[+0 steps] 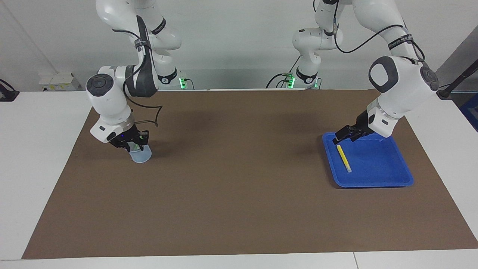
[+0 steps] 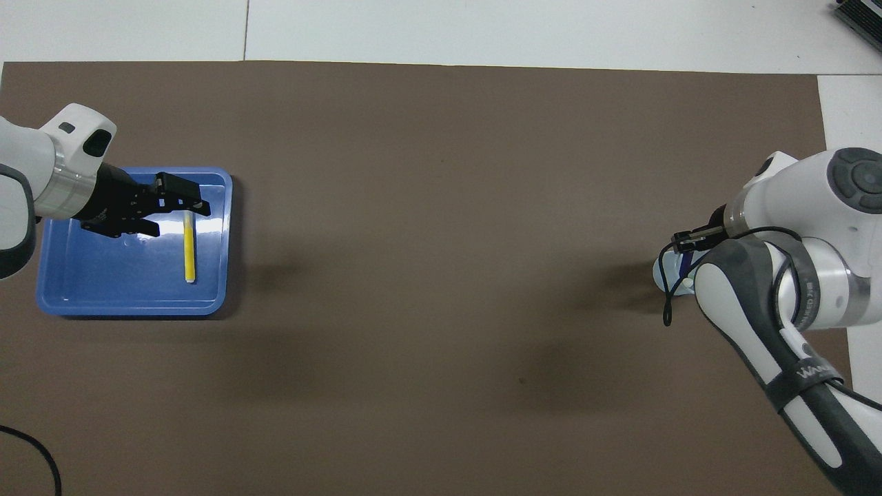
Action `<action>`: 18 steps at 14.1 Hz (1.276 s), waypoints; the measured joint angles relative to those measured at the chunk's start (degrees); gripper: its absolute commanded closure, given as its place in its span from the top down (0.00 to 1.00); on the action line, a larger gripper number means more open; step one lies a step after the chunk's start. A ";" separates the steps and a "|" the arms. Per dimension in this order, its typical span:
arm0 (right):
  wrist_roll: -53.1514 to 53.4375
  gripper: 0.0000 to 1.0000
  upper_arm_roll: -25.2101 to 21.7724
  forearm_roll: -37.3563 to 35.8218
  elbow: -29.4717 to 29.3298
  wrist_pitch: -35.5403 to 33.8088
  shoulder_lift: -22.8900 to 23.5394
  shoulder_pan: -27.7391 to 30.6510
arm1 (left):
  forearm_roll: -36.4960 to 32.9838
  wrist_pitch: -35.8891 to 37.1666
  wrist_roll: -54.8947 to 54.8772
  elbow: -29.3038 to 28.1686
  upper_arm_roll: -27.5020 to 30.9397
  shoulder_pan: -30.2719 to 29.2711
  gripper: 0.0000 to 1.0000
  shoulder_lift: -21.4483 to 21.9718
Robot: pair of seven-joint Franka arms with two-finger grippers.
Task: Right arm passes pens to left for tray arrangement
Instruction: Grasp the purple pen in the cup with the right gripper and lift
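Observation:
A yellow pen point(image 1: 344, 158) point(image 2: 189, 255) lies flat in the blue tray point(image 1: 388, 175) point(image 2: 103, 289), along the side toward the table's middle. My left gripper point(image 1: 340, 135) point(image 2: 185, 195) hangs open and empty above the tray, clear of the pen. My right gripper point(image 1: 131, 145) point(image 2: 689, 242) reaches down into the mouth of the pale blue cup point(image 1: 142, 157) point(image 2: 663, 274). A purple pen point(image 2: 684, 262) shows in the cup just under that gripper. The gripper and wrist hide the rest of the cup's contents.
A brown mat point(image 1: 239, 186) covers the table between cup and tray. White table shows around the mat. The right arm's cable point(image 2: 666, 303) loops down beside the cup.

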State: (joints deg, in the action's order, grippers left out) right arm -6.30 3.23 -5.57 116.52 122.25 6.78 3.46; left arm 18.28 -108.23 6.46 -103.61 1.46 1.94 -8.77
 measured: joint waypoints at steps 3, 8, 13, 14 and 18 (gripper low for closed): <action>0.00 0.10 0.09 0.03 0.15 0.00 0.00 -0.08 | 0.09 0.06 0.01 0.00 -0.03 0.01 1.00 0.12; -0.29 0.00 0.17 0.21 -0.10 -0.72 -0.03 -0.04 | 0.09 0.28 0.01 0.02 -0.08 0.02 1.00 0.33; -7.81 0.00 0.18 0.23 -6.16 -10.24 -1.00 -0.05 | 0.10 -0.14 0.02 0.03 -0.06 0.06 1.00 0.42; -8.92 0.00 0.32 0.24 -8.26 -13.13 -1.59 -0.20 | 0.12 -0.11 0.13 0.04 -0.07 0.06 1.00 0.45; -9.92 0.00 0.79 0.27 -14.60 -21.60 -4.36 -3.72 | 3.33 1.34 8.48 1.22 -0.43 0.10 1.00 0.63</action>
State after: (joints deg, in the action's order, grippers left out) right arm -16.23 4.02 -5.30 101.92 100.65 2.42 -0.26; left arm 21.61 -106.89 14.94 -102.39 1.03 2.05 -8.15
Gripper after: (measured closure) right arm 0.824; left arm 0.000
